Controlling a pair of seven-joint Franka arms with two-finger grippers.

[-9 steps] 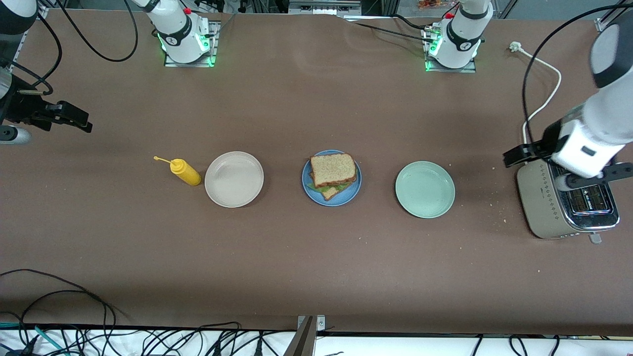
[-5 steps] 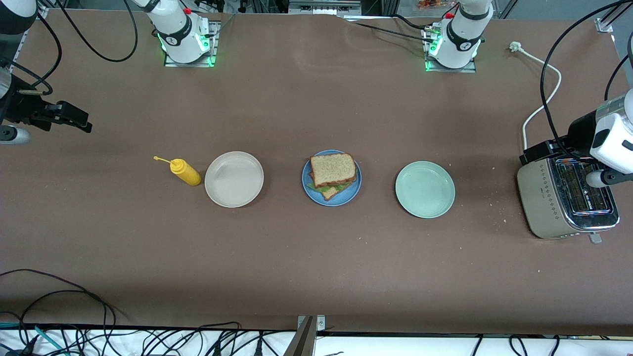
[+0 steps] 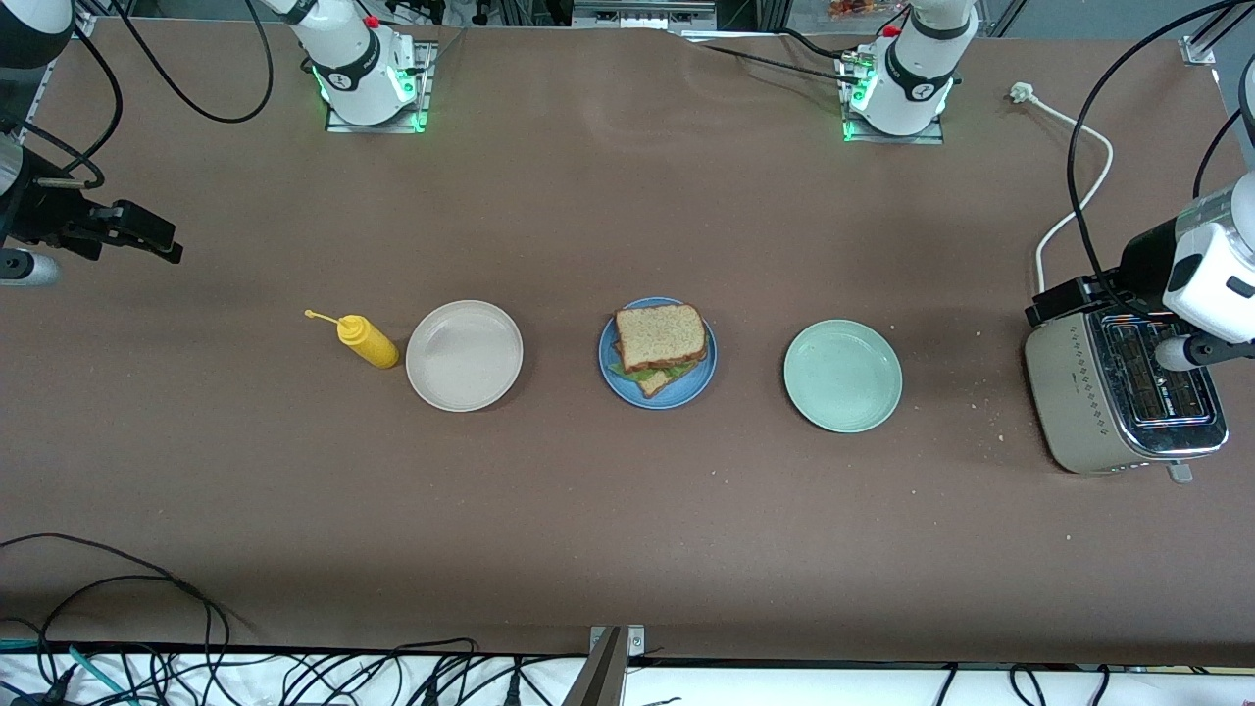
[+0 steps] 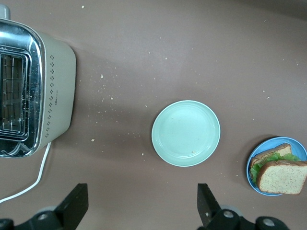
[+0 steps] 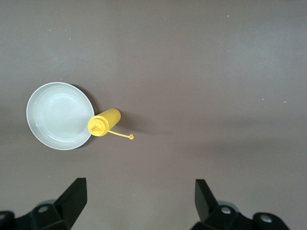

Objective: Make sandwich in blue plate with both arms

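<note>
Both arms are glossy white with black joint bands. Each base (image 3: 371,74) carries green indicator lights, and one has a red button. Black cables (image 3: 176,78) trail from the links. Fingers (image 4: 76,206) are black.

A row of obstacles crosses mid-table: mustard bottle (image 3: 367,340) just beside the white plate (image 3: 464,355), then the blue plate (image 3: 657,353) with its sandwich (image 3: 660,339), the green plate (image 3: 842,376) and, well apart, the toaster (image 3: 1123,392). Bare gaps separate the plates. Open table lies nearer the camera and toward the bases. Both grippers, left (image 3: 1054,300) and right (image 3: 147,235), hang spread at the table's ends.
</note>
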